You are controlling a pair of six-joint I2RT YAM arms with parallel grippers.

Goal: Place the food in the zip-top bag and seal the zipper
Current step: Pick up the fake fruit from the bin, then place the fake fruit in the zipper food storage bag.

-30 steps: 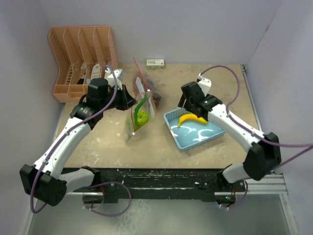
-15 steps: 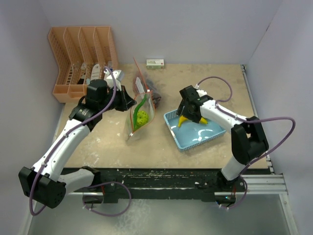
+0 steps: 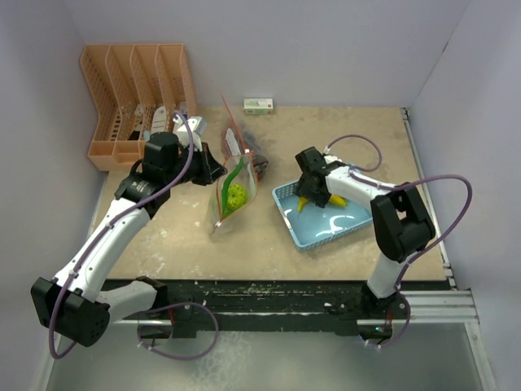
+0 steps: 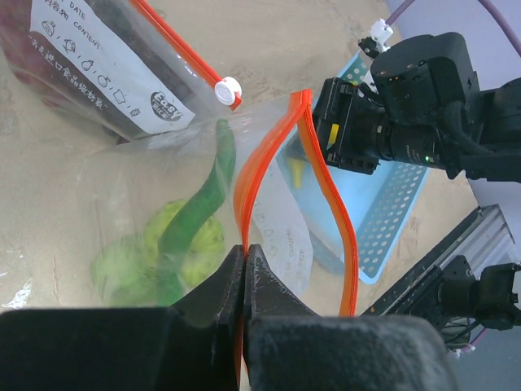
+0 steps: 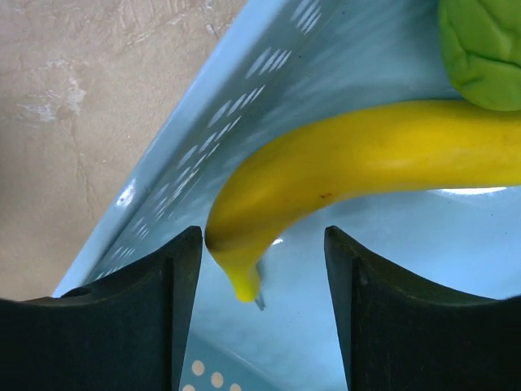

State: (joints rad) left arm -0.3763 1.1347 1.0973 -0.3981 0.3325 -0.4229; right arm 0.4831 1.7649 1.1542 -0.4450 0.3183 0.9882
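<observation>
Two items are sitting in the zip-top bag [image 4: 98, 187]: pepper [image 4: 203, 204] and round green fruit [image 4: 130, 261]. Left gripper [image 4: 245, 252] is pinching one lip of the zipper [image 4: 269, 155], jaws fully closed, holding the mouth agape. Right gripper [image 5: 262, 244] is straddling the banana [image 5: 358, 163] tip in the basket [image 5: 203, 106], jaws wide, not clamped. Next move, probably: close, lift, feed into the mouth.

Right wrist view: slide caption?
Open right hand straddles the tip of the yellow banana in the light-blue basket, green fruit beside it.
</observation>
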